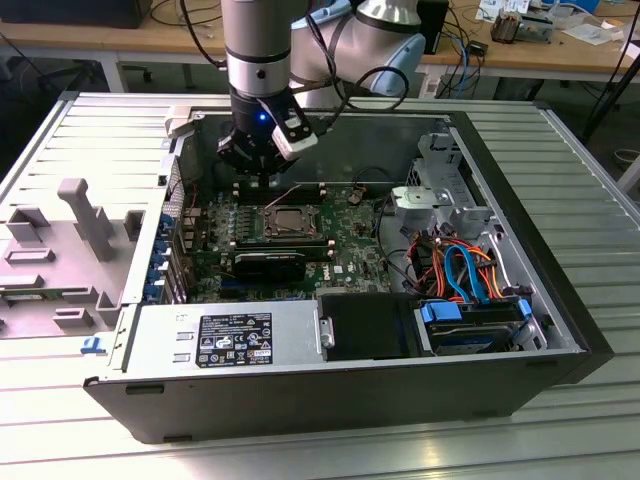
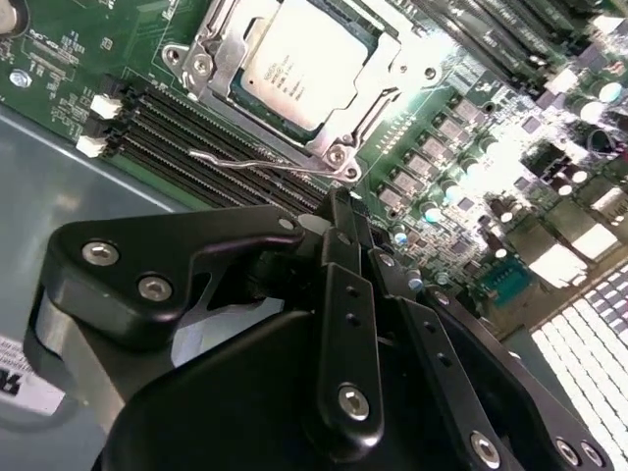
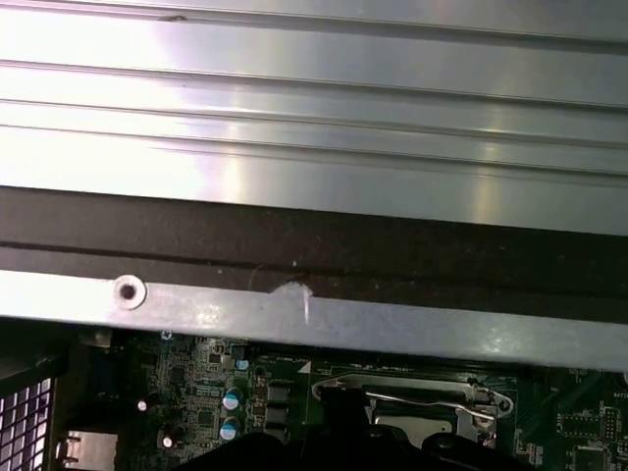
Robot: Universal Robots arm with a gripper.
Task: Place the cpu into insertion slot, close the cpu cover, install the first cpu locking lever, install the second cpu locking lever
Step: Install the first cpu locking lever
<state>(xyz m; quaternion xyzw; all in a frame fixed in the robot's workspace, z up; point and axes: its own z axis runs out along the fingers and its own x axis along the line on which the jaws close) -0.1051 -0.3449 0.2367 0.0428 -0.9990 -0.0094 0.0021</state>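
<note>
cpu [image 2: 299,61] sat flat in insertion slot [image 1: 291,222], silvery-grey top facing up, some print on it, just beyond pincer tips. cpu cover [image 2: 392,83] looked closed down over it, grey metal frame, chip showing through square window. thin wire locking lever [image 2: 265,163] stood raised, slanting up from socket corner, free end out over black memory slots, just past fingertips; not hooked. in first wrist view, lever [image 3: 412,397] and cover edge [image 3: 481,407] sat right ahead of pincer.
</note>
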